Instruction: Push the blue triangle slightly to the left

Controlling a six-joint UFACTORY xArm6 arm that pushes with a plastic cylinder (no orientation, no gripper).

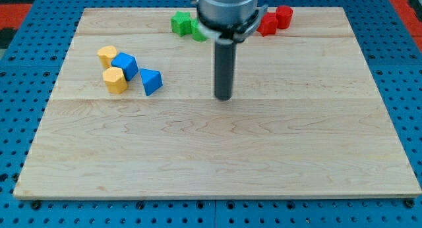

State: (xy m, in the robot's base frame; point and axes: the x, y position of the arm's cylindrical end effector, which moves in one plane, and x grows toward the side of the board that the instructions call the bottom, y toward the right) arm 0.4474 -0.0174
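The wooden board [217, 155] carries blue, yellow, green and red blocks near its top.

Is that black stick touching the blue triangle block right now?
No, my tip stands apart on bare wood, to the view's right of the blue triangle.

Blue triangle [151, 81], small wedge lying flat on the board, view's left, upper half

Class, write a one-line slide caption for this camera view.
My tip rests on the wooden board, at the view's right of the blue triangle.
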